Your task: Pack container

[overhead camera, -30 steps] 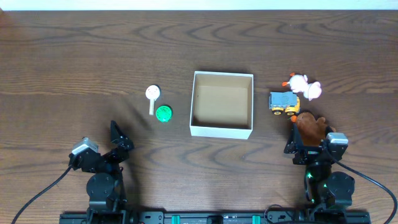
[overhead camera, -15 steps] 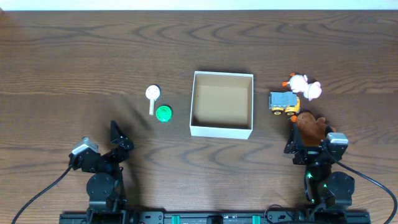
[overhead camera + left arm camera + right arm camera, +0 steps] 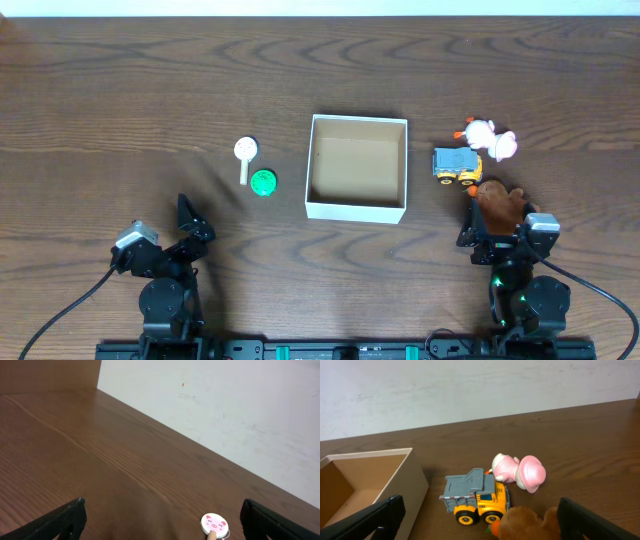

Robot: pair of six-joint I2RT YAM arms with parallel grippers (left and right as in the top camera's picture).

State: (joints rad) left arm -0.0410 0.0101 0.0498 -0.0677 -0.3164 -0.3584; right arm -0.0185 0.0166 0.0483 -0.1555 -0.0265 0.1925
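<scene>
Nothing moved, left arm (image 3: pixel 160 262) and right arm (image 3: pixel 518 255) folded low, jaws spread.

The overhead camera looks straight down on the whole surface (image 3: pixel 120 90) from well above. The left wrist camera sits low and close over the surface, facing across it to a white wall (image 3: pixel 225 410), and shares only the pig-faced disc (image 3: pixel 214 524) with the overhead view. The right wrist camera, equally low, faces the same way and shares a corner of the container (image 3: pixel 412 485), the dump truck (image 3: pixel 476 496) and the pink toy (image 3: pixel 520 471).
</scene>
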